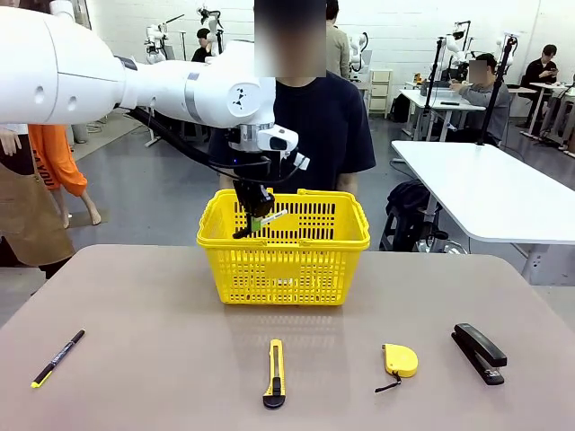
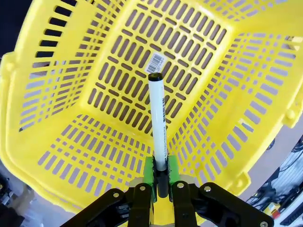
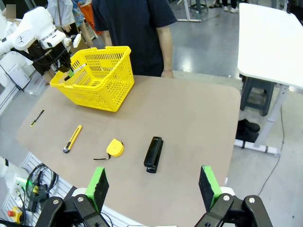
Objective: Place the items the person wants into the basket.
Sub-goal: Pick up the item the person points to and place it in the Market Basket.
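Marker at the basket — left arm
I see left fingers (image 2: 149,171) clenched on the marker (image 2: 157,118), over the open basket (image 2: 47,156); right fingers (image 3: 98,187) released, empty — stapler (image 1: 479,353) and tape measure (image 1: 400,360) on the worktop (image 1: 153,359).

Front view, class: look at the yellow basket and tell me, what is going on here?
The robot's left pincer is shut on a marker and holds it over the floor of the basket, not yet released. The right pincer is open and holds nothing, well back from the items. The stapler, tape measure, utility knife and pen lie on the table in front of the basket. A person stands behind it at the far side.
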